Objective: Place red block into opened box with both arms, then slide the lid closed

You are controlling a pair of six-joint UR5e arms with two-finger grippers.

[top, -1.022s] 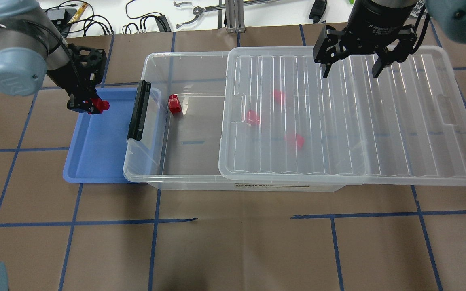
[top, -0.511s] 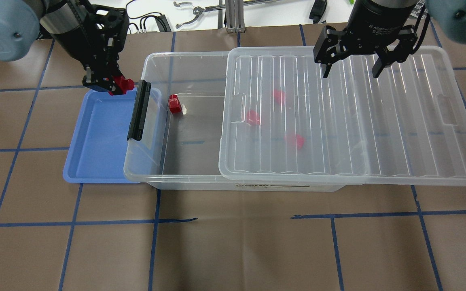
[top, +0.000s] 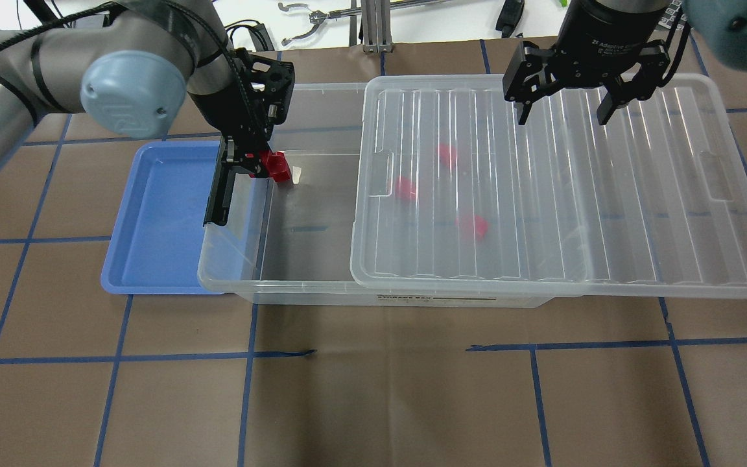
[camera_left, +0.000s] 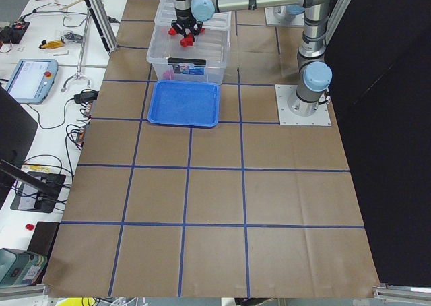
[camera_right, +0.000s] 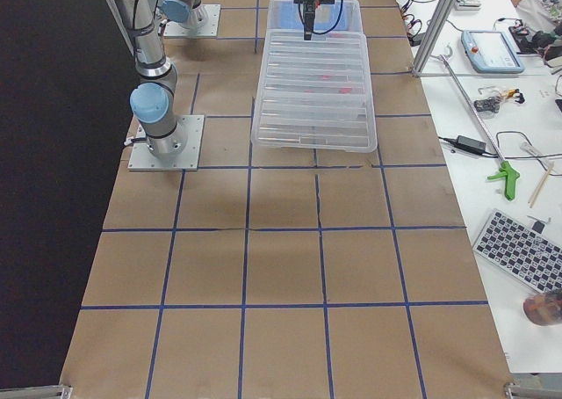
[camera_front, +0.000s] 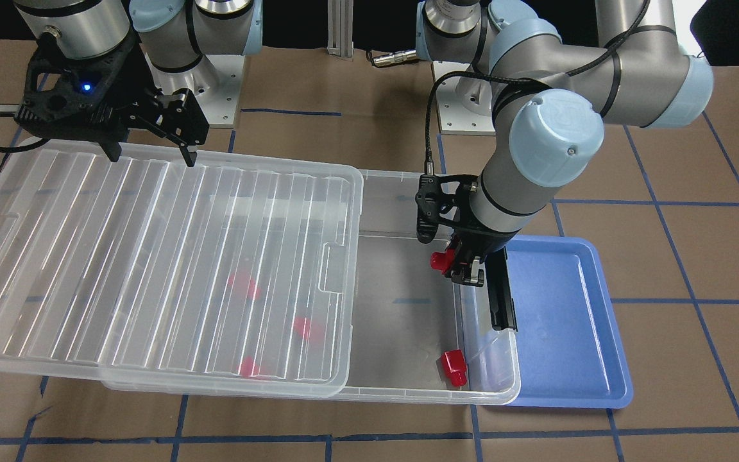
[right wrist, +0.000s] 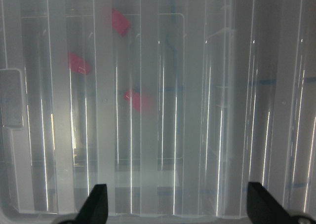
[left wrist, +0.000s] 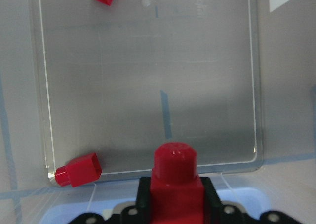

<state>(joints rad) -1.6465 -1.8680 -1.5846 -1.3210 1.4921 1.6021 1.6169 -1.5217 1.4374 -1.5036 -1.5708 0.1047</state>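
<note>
My left gripper (camera_front: 462, 266) is clamped on the red block (left wrist: 175, 177), stub pointing out ahead of the fingers. The block hangs over the open end of the box (top: 283, 283), just inside the short wall that carries the black bar (top: 221, 188). How high it sits above the rim I cannot say for sure, as no view shows the gap side-on.

That closeness to the wall is my main worry. If I let go here, the block could clip the rim or the bar and tumble out onto the blue tray (top: 159, 220) beside the box. If I lower first, my fingers may catch the bar or the wall instead. A release from too high risks a bounce on the hard floor, and a loose block (camera_front: 454, 367) already lies in the corner close by. Three more blocks show through the lid (top: 639, 194).

My right gripper (top: 563, 115) hovers over the lid's far long edge with its jaws spread wide, holding nothing. The lid covers only part of the box and overhangs well past its other end. A push from one edge alone could skew the lid and jam it on the rim. Starting the slide before my left arm is out would run the lid into it — clear first, then close.
</note>
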